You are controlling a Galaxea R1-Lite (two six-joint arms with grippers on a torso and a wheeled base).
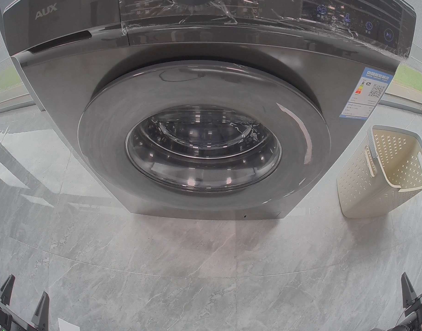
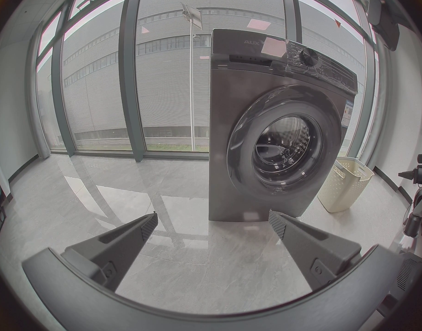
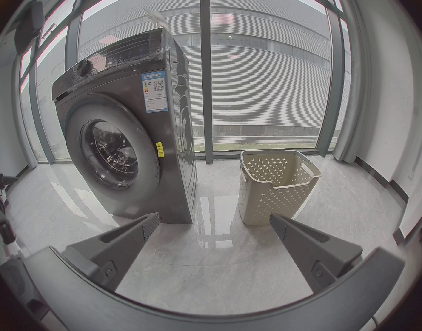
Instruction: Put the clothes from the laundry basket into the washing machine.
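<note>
Left gripper [image 1: 25, 294] sits low at near left, pointing forward, jaws wide apart. Right gripper [image 1: 418, 279] sits low at near right, jaws likewise wide apart. Both face forward at about the same height, well apart from each other.

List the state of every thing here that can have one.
washing machine door: shut
detergent drawer: pushed in
laundry basket: upright on the floor to the right of the machine, no clothes visible inside
left gripper: open, holding nothing
right gripper: open, holding nothing
</note>
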